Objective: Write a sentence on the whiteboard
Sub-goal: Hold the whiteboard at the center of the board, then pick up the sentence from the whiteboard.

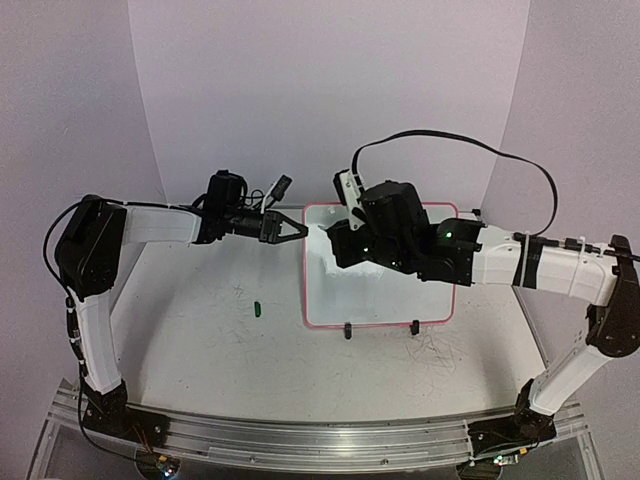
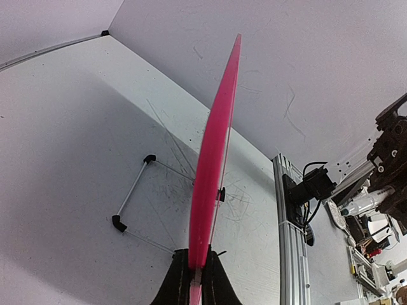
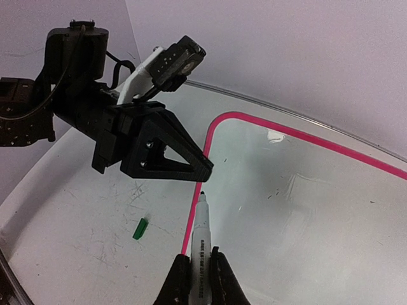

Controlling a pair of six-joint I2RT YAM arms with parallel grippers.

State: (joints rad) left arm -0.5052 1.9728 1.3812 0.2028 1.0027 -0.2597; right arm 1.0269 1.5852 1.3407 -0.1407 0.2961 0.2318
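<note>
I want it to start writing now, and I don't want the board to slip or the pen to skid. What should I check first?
1. Whiteboard steadied: ok. The left gripper has its jaws shut on the pink edge.
2. Marker gripped: ok. The right gripper has its jaws shut on the barrel.
3. Cap off: ok. The green cap lies on the table.
4. Tip touching the board: cannot tell. It sits by the left frame.
5. Writing area free: ok. No sentence is written yet.
6. Room between marker tip and left gripper: not ok. They look very close.
</note>
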